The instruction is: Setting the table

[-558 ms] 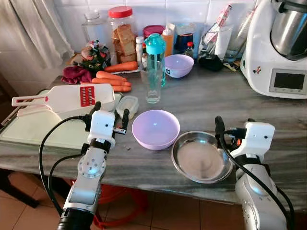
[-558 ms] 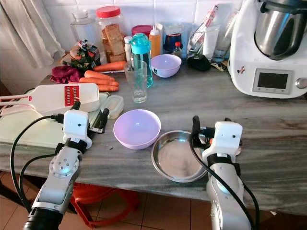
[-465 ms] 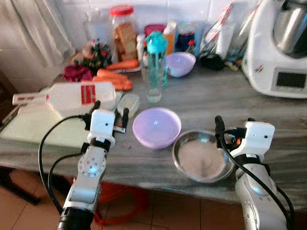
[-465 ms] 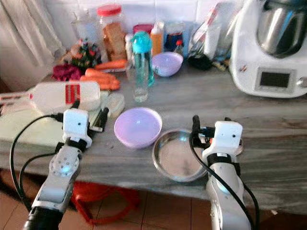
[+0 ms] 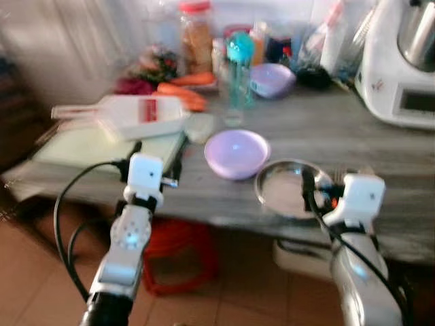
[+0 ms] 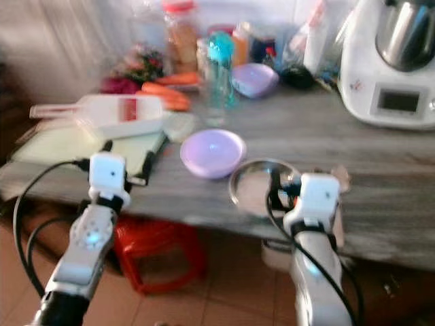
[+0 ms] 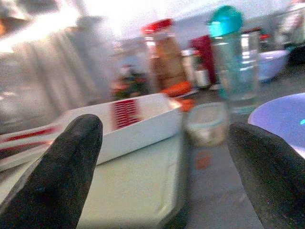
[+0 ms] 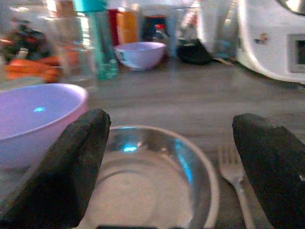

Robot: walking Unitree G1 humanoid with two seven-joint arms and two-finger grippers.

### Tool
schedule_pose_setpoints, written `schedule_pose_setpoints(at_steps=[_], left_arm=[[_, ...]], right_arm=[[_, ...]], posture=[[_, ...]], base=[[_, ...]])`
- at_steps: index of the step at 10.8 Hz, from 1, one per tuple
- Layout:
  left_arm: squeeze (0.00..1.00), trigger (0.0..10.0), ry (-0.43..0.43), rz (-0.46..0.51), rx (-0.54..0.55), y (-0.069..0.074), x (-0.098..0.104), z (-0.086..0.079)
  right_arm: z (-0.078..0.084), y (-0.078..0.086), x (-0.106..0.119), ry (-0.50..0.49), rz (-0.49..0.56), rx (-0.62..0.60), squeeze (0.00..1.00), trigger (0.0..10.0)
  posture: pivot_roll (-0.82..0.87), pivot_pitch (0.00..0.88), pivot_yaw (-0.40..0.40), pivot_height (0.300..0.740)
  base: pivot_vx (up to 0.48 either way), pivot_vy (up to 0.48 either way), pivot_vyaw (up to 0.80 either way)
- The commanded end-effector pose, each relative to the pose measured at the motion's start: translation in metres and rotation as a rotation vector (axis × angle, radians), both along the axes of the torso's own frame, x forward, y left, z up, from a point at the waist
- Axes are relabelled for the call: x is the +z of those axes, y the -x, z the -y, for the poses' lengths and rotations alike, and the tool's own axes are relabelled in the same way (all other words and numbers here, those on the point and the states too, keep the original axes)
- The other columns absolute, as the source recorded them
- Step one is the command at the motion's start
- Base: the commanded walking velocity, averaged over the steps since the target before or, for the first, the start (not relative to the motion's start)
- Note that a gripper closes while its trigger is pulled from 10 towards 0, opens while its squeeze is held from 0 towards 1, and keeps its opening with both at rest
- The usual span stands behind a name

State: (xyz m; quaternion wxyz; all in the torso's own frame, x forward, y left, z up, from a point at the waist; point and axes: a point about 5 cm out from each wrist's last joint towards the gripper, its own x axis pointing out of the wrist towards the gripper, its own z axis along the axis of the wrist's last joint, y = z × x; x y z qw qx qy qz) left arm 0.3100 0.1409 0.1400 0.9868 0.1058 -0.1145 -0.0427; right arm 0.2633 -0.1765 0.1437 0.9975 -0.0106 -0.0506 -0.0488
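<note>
A purple bowl (image 5: 236, 153) sits mid-counter, with a shallow steel dish (image 5: 289, 187) beside it on its right. A fork (image 8: 236, 176) lies to the right of the dish. At the back stand a second purple bowl (image 5: 272, 79), a clear glass (image 5: 233, 109) and a teal-capped bottle (image 5: 239, 64). My left gripper (image 5: 158, 153) is open at the counter's front edge, left of the near bowl. My right gripper (image 5: 321, 193) is open with nothing in it, and its fingers (image 8: 81, 162) frame the steel dish (image 8: 152, 181) from the near side. All views are blurred.
A white slicer (image 5: 136, 115) rests on a pale green cutting board (image 5: 88, 146) at the left. Carrots (image 5: 182, 95), a red-lidded jar (image 5: 196, 34) and bottles line the back wall. A white kitchen machine (image 5: 404, 61) stands at the right. A red stool (image 5: 180, 255) sits under the counter.
The whole picture has shifted and blurred: the counter now looks farther off and more floor shows below it, so the camera has moved. Both grippers keep the same open pose.
</note>
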Motion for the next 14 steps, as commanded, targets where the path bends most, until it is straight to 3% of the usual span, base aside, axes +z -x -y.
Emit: schedule_pose_setpoints(at_steps=[1, 9, 10, 11, 14], left_arm=[[0.0, 10.0, -0.013, -0.017, 0.005, 0.0, -0.003, -0.001], [0.0, 10.0, -0.02, -0.022, -0.039, 0.003, -0.007, 0.006], [0.0, 10.0, -0.021, -0.004, -0.068, 0.004, -0.006, 0.007], [0.0, 10.0, 0.032, -0.026, -0.128, 0.005, -0.007, 0.01], [0.0, 10.0, 0.039, -0.037, -0.161, 0.006, -0.007, 0.017]], right_arm=[[-0.001, 0.001, -0.003, -0.006, -0.009, -0.004, 0.0, 10.0], [0.001, 0.002, -0.005, 0.001, -0.013, -0.016, 0.0, 10.0], [0.001, 0.002, -0.006, 0.002, -0.015, -0.017, 0.0, 10.0], [0.001, 0.003, -0.006, 0.003, -0.018, -0.018, 0.0, 10.0], [0.002, 0.003, -0.007, 0.005, -0.024, -0.022, 0.0, 10.0]], posture=[[0.0, 0.0, 0.087, 0.74], [-0.01, 0.0, 0.083, 0.74], [-0.01, 0.0, 0.082, 0.74], [-0.01, 0.0, 0.083, 0.74], [-0.01, 0.0, 0.08, 0.74]], base=[[-0.337, 0.0, 0.0], [-0.334, 0.0, 0.0], [0.0, 0.0, 0.0], [0.0, 0.0, 0.0], [0.0, 0.0, 0.0]])
